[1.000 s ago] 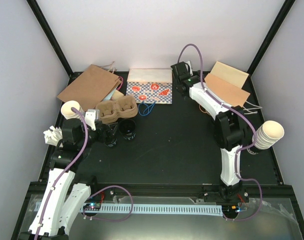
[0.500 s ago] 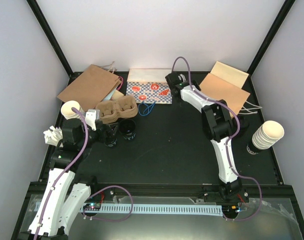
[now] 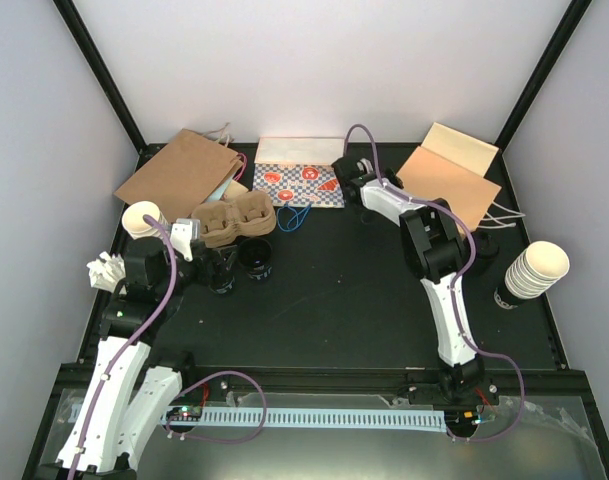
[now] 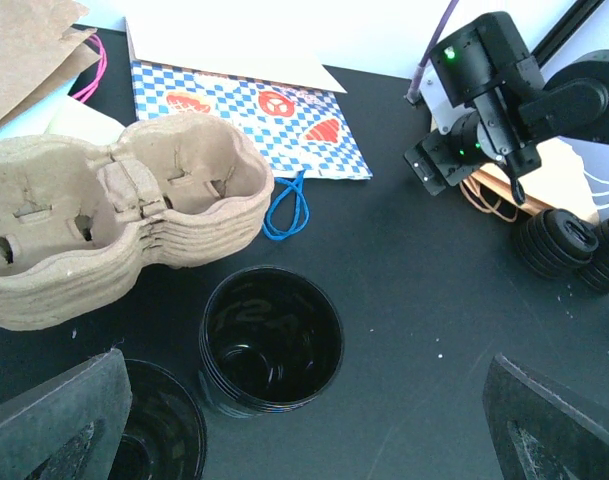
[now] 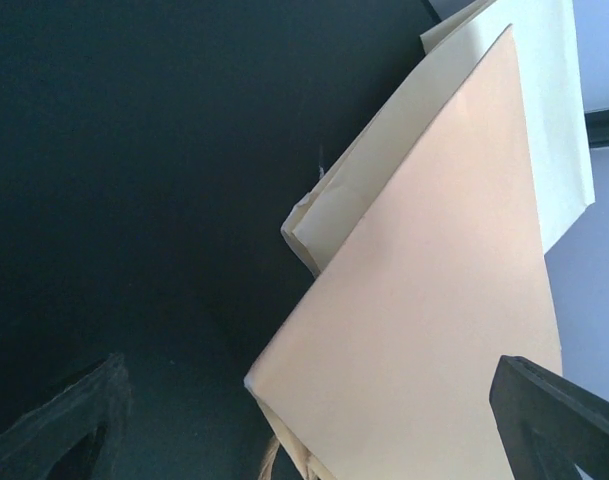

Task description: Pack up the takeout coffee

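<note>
From above, the left fingers (image 3: 222,270) sit by two small black round cups (image 3: 256,256) on the black tabletop (image 3: 344,290), before the moulded brown cardboard tray (image 3: 234,221). The left wrist view shows them wide and empty; I would centre on one cup, grip its wall and lower it squarely into a hollow. The right wrist view has the right fingers (image 5: 64,410) wide and empty, facing a tan paper bag (image 5: 424,300).

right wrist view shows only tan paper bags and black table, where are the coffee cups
Observer: One black cup stands upright on the table, right next to the cardboard tray.
Operator: and the other one
Observer: The second cup stands beside it, close to one finger of the open left gripper.
Operator: anything in the tray yet
Observer: No, both hollows are empty.
</note>
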Available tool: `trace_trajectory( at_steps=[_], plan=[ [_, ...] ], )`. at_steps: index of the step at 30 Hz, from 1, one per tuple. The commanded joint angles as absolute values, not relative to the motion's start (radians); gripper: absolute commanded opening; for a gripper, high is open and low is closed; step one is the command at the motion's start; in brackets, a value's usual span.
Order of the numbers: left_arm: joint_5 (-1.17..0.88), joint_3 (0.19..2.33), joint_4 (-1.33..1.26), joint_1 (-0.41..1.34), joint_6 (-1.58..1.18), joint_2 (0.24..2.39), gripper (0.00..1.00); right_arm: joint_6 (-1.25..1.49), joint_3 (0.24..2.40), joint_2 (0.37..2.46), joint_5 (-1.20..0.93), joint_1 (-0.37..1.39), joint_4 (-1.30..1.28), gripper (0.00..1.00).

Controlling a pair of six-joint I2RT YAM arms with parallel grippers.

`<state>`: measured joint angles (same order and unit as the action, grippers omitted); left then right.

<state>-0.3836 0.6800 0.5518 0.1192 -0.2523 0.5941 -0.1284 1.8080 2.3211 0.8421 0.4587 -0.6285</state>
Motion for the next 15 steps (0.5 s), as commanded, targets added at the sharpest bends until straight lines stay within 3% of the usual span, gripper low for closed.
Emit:
trace_trajectory(
  at_steps=[1, 7, 13, 15],
  plan=[
    [-0.363, 0.687, 0.535, 0.123, -0.234, 0.574, 0.99, -0.162, 1.803, 2.372, 0.965, 0.449, -0.567, 1.0],
    [-0.36, 0.684, 0.532, 0.123, -0.235, 0.568, 0.99, -0.169, 1.81, 2.393, 1.038, 0.433, -0.542, 0.97],
    [-0.364, 0.686, 0.532, 0.123, -0.234, 0.576, 0.99, -0.16, 1.802, 2.376, 1.039, 0.433, -0.532, 0.47],
    [-0.364, 0.686, 0.532, 0.123, -0.235, 0.574, 0.99, -0.158, 1.801, 2.37, 1.051, 0.432, -0.529, 0.36]
  ],
)
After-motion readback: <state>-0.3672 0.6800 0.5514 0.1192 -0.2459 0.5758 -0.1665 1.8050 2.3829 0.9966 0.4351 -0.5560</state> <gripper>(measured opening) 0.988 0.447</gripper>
